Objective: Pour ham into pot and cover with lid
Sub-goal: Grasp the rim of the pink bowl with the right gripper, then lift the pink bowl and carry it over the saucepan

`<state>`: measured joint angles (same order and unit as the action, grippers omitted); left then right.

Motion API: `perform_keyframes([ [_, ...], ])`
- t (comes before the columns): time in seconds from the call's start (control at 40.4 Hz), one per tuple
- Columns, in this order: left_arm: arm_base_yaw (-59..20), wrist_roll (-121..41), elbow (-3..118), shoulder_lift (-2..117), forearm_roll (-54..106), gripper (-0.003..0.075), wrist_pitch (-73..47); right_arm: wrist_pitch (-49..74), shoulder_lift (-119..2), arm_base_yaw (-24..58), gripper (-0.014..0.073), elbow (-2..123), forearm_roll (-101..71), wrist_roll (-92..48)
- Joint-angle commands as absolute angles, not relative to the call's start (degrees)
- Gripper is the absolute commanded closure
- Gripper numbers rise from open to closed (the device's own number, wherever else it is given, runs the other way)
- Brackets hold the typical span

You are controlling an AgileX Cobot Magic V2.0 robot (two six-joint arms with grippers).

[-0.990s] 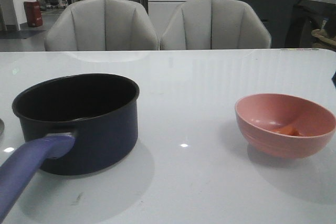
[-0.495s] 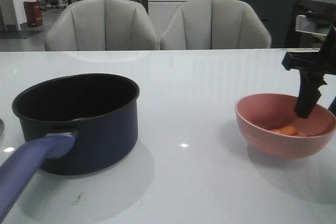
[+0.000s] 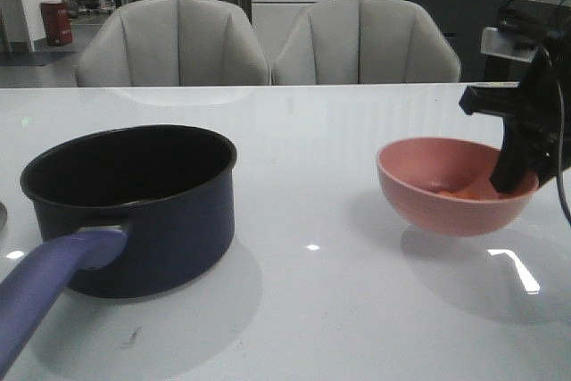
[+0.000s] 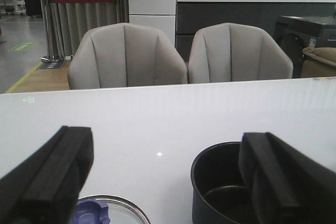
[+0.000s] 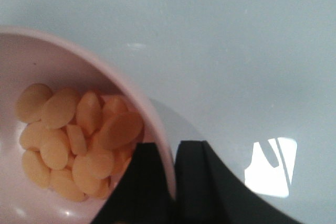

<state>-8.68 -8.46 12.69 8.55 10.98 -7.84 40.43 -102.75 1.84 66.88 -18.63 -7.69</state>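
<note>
You were in the carrying step: your right gripper (image 3: 516,186) had its jaws clamped on the rim of the bowl (image 3: 446,189), one finger inside and one outside, as the right wrist view showed. The bowl looked lifted clear of the worktop (image 3: 357,131) and tipped a little toward the pot (image 3: 134,207), with the ham (image 5: 73,142) heaped low against the gripped side. The pot stood empty, well apart to the left, its handle (image 3: 49,287) pointing toward the camera.

Next, by my judgement, you needed to take the bowl across above the pot's mouth and tip it only once it was over the opening, since the slices could slide early.

Your right arm came down from above at the bowl's right edge, fingers pointing down. Your left gripper (image 4: 168,182) stayed high with its jaws wide apart and holding nothing, the lid (image 4: 107,211) lying on the worktop between them beside the pot.
</note>
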Motion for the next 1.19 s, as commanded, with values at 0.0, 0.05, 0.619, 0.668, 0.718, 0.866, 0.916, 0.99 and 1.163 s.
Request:
perform_keyframes([
  [0.0, -9.14, -8.40, 14.25, 9.01, 11.64, 0.0113, -3.10, 36.52, -95.38, 2.82, 0.0462, 69.51, -19.32, -8.67],
  [0.05, -9.14, -8.40, 14.25, 9.01, 11.64, 0.0113, -3.10, 34.71, -93.42, 3.98, 0.0461, 69.51, -18.34, -8.67],
  [0.619, -9.14, -8.40, 14.25, 9.01, 11.64, 0.0113, -3.33, 5.11, -87.33, 30.42, 0.0454, 69.75, -7.67, -8.14],
  [0.668, -9.14, -8.40, 14.25, 9.01, 11.64, 0.0113, -3.33, 1.61, -87.97, 31.69, 0.0454, 69.75, -7.01, -8.19],
  [0.718, -9.14, -8.40, 14.25, 9.01, 11.64, 0.0113, -3.33, -1.75, -88.82, 32.78, 0.0454, 69.75, -6.10, -8.26],
  [0.866, -9.14, -8.40, 14.25, 9.01, 11.64, 0.0113, -3.33, -11.95, -92.15, 35.32, 0.0454, 69.75, -5.20, -11.98],
  [0.916, -9.14, -8.40, 14.25, 9.01, 11.64, 0.0113, -3.33, -15.78, -93.54, 36.12, 0.0454, 69.75, -5.20, -13.98],
  [0.99, -9.14, -8.40, 14.25, 9.01, 11.64, 0.0113, -3.33, -21.49, -95.78, 37.25, 0.0454, 69.75, -5.20, -17.61],
  [1.163, -9.14, -8.40, 14.25, 9.01, 11.64, 0.0113, -3.33, -36.68, -100.15, 38.96, 0.0454, 68.62, -5.20, -26.11],
])
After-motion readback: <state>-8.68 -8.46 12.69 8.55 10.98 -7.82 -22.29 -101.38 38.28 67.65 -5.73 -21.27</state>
